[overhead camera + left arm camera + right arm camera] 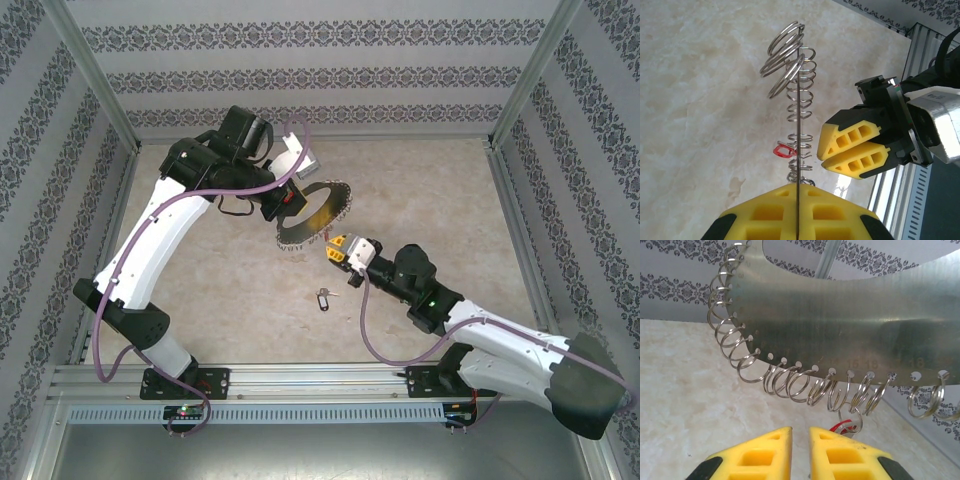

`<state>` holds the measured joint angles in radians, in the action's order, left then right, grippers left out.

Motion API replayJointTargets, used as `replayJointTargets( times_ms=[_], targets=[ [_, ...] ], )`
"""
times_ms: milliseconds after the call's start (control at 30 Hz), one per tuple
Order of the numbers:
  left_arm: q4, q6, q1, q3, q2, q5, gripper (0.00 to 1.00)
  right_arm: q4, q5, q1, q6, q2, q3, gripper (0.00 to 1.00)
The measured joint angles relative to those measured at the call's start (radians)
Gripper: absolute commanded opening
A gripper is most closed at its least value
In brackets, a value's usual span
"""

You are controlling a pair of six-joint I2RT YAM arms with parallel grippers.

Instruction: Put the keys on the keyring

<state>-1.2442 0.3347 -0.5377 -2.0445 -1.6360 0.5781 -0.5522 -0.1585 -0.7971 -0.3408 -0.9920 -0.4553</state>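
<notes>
Dark-tagged key (322,298) lies on beige marbled tabletop (230,290), damask-papered walls (300,80) around.

Marbled beige tabletop (440,190); patterned walls (320,75); frame rails (300,380), probably aluminium.

Lab robot booth, aluminium frame (95,75) and wallpapered panels (300,80)

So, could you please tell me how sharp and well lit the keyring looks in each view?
Top external: soft, even light, the keyring small yet crisp. Left wrist: seen edge-on, its rings sharp. Right wrist: very close, the plate carries a dull sheen and its stamped numbers are blurred.
</notes>
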Motion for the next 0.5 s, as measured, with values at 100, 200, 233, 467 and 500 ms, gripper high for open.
replayJointTargets(
  times_ms=[100, 200, 233, 467, 500],
  targets=[
    [-0.006, 0.002, -0.003, -0.005, -0.003, -0.008, 0.0, -0.007, -0.01, -0.005, 0.005, -0.018, 0.0, 0.18],
    [-0.008, 0.002, -0.006, -0.005, -0.005, -0.011, 0.0, -0.013, -0.026, -0.011, 0.013, -0.032, 0.0, 0.18],
    [-0.009, 0.002, -0.007, -0.005, -0.006, -0.011, 0.0, -0.016, -0.028, -0.013, 0.019, -0.039, 0.0, 0.18],
    [-0.012, 0.003, -0.013, -0.006, -0.006, -0.014, 0.0, -0.023, -0.015, -0.013, 0.045, -0.084, 0.0, 0.18],
    [-0.014, 0.002, -0.015, -0.006, -0.006, -0.015, 0.0, -0.025, -0.014, -0.013, 0.047, -0.087, 0.0, 0.18]
  ],
)
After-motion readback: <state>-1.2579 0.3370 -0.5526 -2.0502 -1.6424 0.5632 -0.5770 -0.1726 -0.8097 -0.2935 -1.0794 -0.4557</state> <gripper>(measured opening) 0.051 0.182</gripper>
